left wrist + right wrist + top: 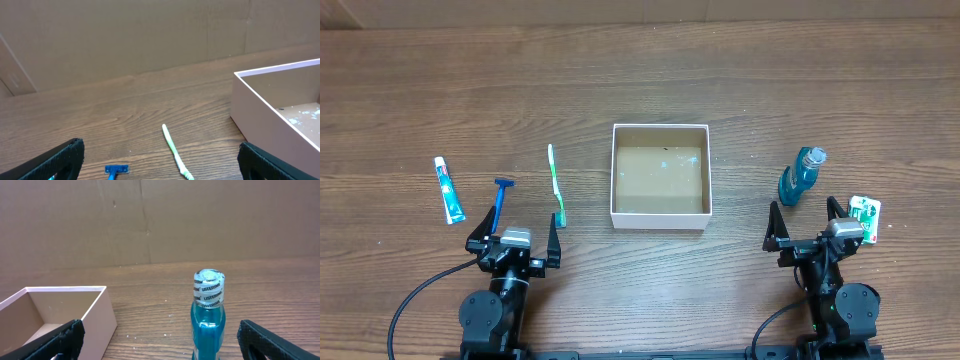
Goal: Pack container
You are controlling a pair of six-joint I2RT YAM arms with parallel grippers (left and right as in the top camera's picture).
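**While both grippers sit spread and empty, container rests mid-table**

Where the wrist views crop things, detail is lost. Left wrist view: only one corner and a strip of speckled floor of the container (658, 220) show, cut by the right edge. Just the head of the blue razor (500, 200) shows at the bottom edge. The green toothbrush (555, 185) runs out of frame below. Right wrist view: the mouthwash bottle (802, 175) is cut off below its shoulder; the cap seal reads LISTERINE. The container's far corners show at lower left.

Overhead: a small green-and-white packet (866, 215) lies at the far right, partly behind a finger of the right gripper (804, 222). Its print is too small to read. The toothpaste tube (448, 190) lies furthest left, its lettering unreadable.

Jaws: left gripper (516, 232) is spread wide, nothing between the fingers. Razor and toothbrush lie just ahead of it, whether any finger touches them I cannot tell. Right gripper is likewise spread wide and empty, the bottle standing upright just ahead of its gap, apart from both fingers.

Container: centre of the wooden table (640, 60), between the toothbrush on its left and the bottle on its right, well apart from both. White walls, brown floor, no items inside.
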